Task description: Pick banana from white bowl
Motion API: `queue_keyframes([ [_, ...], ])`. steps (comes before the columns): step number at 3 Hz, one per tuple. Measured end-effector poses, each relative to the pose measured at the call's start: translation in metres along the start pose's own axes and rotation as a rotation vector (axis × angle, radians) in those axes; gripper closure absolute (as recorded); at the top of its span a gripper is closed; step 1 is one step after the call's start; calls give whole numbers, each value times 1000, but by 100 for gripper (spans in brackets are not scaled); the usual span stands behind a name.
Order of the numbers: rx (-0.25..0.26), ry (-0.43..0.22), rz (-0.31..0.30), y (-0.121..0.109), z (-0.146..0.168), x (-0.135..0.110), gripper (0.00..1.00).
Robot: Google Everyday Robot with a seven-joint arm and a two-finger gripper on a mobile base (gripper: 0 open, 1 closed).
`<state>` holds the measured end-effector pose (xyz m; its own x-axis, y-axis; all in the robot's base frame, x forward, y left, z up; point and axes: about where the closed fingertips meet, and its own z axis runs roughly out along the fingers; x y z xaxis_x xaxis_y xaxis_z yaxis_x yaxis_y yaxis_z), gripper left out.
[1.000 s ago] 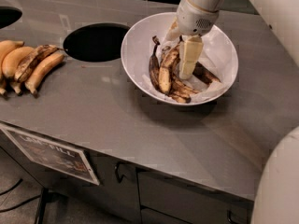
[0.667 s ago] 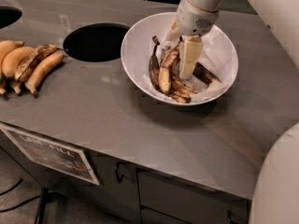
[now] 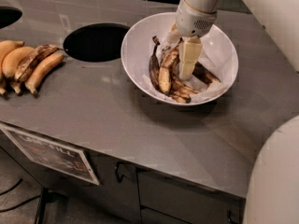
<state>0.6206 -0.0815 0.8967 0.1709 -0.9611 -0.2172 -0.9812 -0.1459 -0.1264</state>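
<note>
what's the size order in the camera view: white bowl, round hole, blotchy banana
1. white bowl
2. round hole
3. banana
The gripper sits inside the bowl, beside the banana.

Brown-blotched banana (image 3: 165, 74) lies in white bowl (image 3: 139, 50), hand (image 3: 181, 65) beside it

A canteen-style kitchen corner — grey worktop (image 3: 117, 120) with round holes (image 3: 96, 42), a labelled cabinet front (image 3: 163, 195) below — the gripper (image 3: 184, 64) hangs over the white bowl (image 3: 135, 50).
</note>
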Motion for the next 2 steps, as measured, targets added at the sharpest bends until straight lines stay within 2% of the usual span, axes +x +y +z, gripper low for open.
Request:
queue_keyframes([
  [1,-5,20,9,-1,2,3,27],
  [2,-7,42,17,0,1,7,30],
])
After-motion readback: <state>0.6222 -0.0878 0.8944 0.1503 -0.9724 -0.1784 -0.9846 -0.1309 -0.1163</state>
